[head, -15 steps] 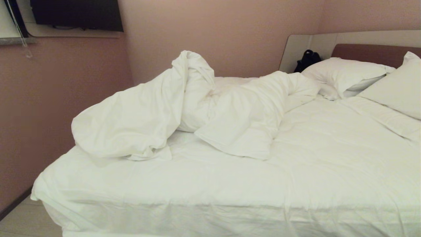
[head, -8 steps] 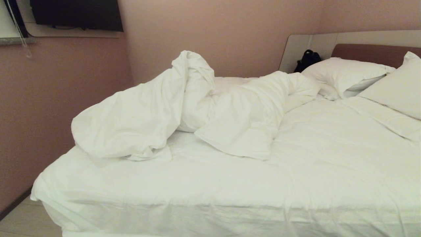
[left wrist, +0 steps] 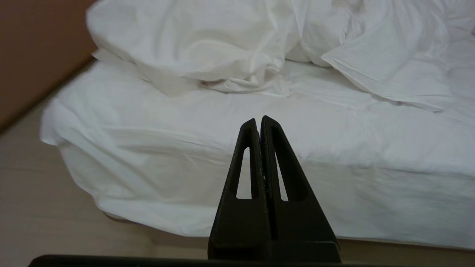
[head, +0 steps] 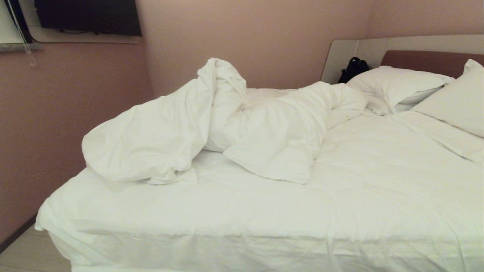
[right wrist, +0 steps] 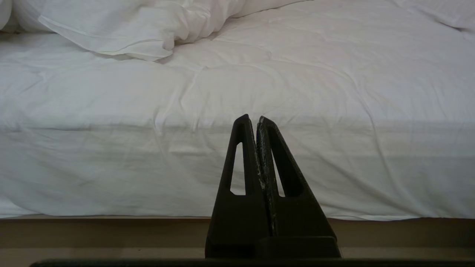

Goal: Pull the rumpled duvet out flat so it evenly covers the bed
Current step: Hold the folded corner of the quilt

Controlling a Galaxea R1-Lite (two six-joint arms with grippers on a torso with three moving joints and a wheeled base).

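At the bed's (head: 242, 211) left far side, the duvet (head: 159, 136) is heaped in a rumpled mound, with a folded flap spilling toward the middle. Two pillows (head: 397, 85) lean at the headboard (head: 427, 60) on the right. The left gripper (left wrist: 258, 120) and right gripper (right wrist: 252, 119) point at the near edge, both closed and empty.

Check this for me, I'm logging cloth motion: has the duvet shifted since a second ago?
No. The duvet keeps the same bunched outline against the headboard and pillows.
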